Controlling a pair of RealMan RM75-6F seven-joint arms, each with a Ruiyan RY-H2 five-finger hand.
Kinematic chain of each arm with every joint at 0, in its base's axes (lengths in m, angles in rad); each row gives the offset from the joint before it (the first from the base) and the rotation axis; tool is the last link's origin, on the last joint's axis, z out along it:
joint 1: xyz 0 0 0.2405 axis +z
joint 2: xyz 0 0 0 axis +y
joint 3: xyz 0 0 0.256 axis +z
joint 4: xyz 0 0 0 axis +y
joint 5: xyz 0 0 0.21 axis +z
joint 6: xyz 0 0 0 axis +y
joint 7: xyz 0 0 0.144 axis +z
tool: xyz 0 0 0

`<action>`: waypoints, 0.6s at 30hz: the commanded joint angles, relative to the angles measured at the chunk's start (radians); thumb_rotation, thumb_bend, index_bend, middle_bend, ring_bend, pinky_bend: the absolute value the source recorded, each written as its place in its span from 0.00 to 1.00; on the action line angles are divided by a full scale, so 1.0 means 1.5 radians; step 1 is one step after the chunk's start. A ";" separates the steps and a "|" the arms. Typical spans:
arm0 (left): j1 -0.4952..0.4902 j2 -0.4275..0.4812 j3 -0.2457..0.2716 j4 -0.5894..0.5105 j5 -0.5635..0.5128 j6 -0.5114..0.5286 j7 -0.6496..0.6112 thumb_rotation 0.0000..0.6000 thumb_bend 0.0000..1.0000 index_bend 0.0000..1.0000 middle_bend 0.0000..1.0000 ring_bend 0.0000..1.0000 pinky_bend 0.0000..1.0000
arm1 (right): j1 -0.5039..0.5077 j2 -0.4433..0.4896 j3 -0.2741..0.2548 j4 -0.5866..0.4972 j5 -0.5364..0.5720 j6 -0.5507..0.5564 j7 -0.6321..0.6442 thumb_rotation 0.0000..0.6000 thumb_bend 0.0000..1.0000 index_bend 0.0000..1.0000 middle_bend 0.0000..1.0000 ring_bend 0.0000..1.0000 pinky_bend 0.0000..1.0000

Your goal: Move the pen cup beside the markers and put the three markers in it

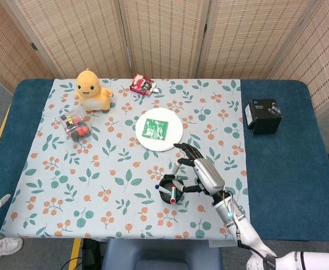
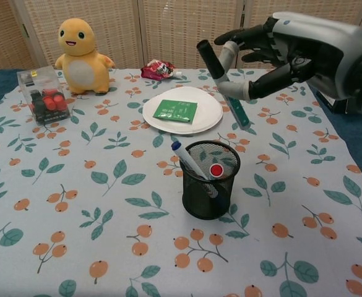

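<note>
The black mesh pen cup (image 2: 206, 192) stands on the floral cloth in front of the plate, also seen from above in the head view (image 1: 170, 191). Two markers lean inside it, one blue-capped (image 2: 184, 156) and one red-capped (image 2: 216, 170). My right hand (image 2: 286, 46) hovers in the air to the right of and above the cup and pinches a green marker (image 2: 230, 90) with a black cap. That marker slants steeply, cap end up and to the left. From above, the right hand (image 1: 201, 174) sits just right of the cup's rim. Only the tip of my left hand shows, at the far left edge of the head view.
A white plate (image 1: 172, 140) with a green packet lies just behind the cup. A yellow plush toy (image 1: 93, 90), a clear box of red items (image 1: 76, 126) and a red snack packet (image 1: 142, 85) sit at the back left. A black box (image 1: 263, 116) stands far right.
</note>
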 commanded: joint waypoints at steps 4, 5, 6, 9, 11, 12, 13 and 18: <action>0.000 0.003 0.000 0.003 0.002 0.001 -0.012 1.00 0.02 0.00 0.00 0.00 0.24 | 0.003 -0.096 -0.012 0.078 -0.049 0.008 0.043 1.00 0.37 0.63 0.08 0.00 0.00; 0.001 0.003 0.000 0.003 0.002 0.002 -0.013 1.00 0.02 0.00 0.00 0.00 0.24 | 0.004 -0.104 -0.013 0.085 -0.051 0.007 0.044 1.00 0.37 0.63 0.08 0.00 0.00; 0.001 0.004 0.000 0.003 0.003 0.003 -0.014 1.00 0.02 0.00 0.00 0.00 0.24 | 0.005 -0.114 -0.015 0.096 -0.056 0.007 0.045 1.00 0.37 0.63 0.08 0.00 0.00; 0.003 0.005 0.001 0.003 0.005 0.006 -0.018 1.00 0.02 0.00 0.00 0.00 0.24 | 0.004 -0.134 -0.020 0.119 -0.061 0.008 0.053 1.00 0.37 0.63 0.08 0.00 0.00; 0.004 0.007 0.000 0.003 0.004 0.008 -0.019 1.00 0.02 0.00 0.00 0.00 0.24 | 0.003 -0.144 -0.023 0.136 -0.062 0.005 0.060 1.00 0.37 0.63 0.08 0.00 0.00; 0.004 0.007 0.000 0.002 0.004 0.009 -0.021 1.00 0.02 0.00 0.00 0.00 0.24 | 0.002 -0.148 -0.026 0.146 -0.064 0.004 0.064 1.00 0.37 0.64 0.08 0.00 0.00; 0.005 0.008 0.000 0.002 0.004 0.009 -0.022 1.00 0.02 0.00 0.00 0.00 0.24 | 0.001 -0.151 -0.028 0.154 -0.065 0.002 0.064 1.00 0.37 0.64 0.08 0.00 0.00; 0.007 0.009 -0.002 0.004 0.002 0.010 -0.026 1.00 0.02 0.00 0.00 0.00 0.24 | -0.004 -0.142 -0.052 0.194 -0.074 -0.022 0.082 1.00 0.31 0.44 0.02 0.00 0.00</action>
